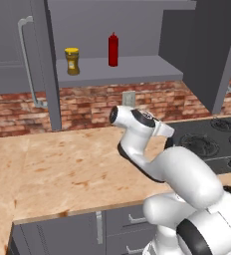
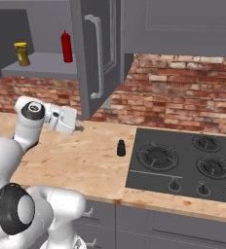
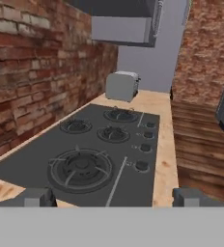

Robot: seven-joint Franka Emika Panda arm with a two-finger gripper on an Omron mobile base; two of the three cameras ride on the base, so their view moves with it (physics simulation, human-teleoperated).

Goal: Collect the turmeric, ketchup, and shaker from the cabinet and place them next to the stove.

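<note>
Hand: my hand (image 3: 112, 197) is spread wide and holds nothing; its fingertips (image 3: 36, 197) frame the near edge of the stove (image 3: 104, 149).
Shaker: the shaker (image 2: 121, 148) stands upright on the bench (image 2: 85, 160), just left of the stove — I judge that one delivered.
Still to fetch: the turmeric (image 1: 72, 61) and the ketchup (image 1: 113, 49) stand upright, apart from each other, on the shelf of the open cabinet (image 1: 117, 69).
Step in hand: I'd lift away from the shaker without clipping it, swing left and up to the shelf, and come in level between the doors — taking the ketchup low on its body so it doesn't tip.
Writing: none that I can read on jar, bottle or shaker.
</note>
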